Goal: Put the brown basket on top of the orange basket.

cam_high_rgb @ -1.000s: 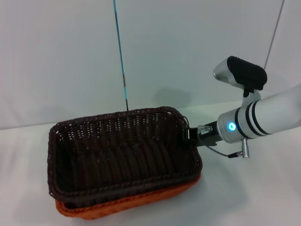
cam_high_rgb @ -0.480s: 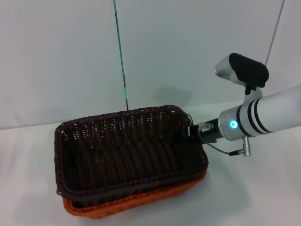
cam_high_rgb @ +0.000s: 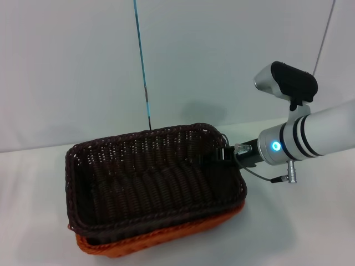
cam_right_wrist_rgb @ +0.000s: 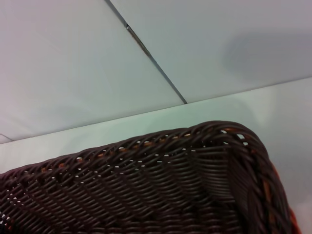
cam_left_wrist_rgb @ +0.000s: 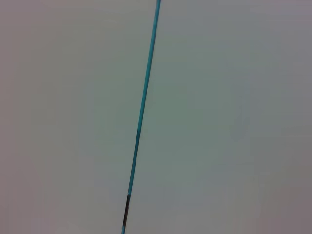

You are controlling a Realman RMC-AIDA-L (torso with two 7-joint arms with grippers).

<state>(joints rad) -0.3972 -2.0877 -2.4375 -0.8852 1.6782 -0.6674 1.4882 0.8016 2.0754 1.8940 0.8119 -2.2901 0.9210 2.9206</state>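
The dark brown rectangular woven basket (cam_high_rgb: pixel 152 177), nested in the bright orange woven basket (cam_high_rgb: pixel 161 241), has barely shifted since half a second ago. The right gripper (cam_high_rgb: pixel 222 155) is open at its right rim. Both stand on a white table (cam_high_rgb: pixel 310 221) before a pale wall (cam_high_rgb: pixel 72 66).

We see a pale, plain wall (cam_left_wrist_rgb: pixel 219 122) filling the left wrist view from edge to edge. A thin teal line (cam_left_wrist_rgb: pixel 142 112) crosses it, slightly slanted, running the whole height of the view. Near one end the line has a short dark segment (cam_left_wrist_rgb: pixel 126 210). We can make out no gripper, basket or table surface here.
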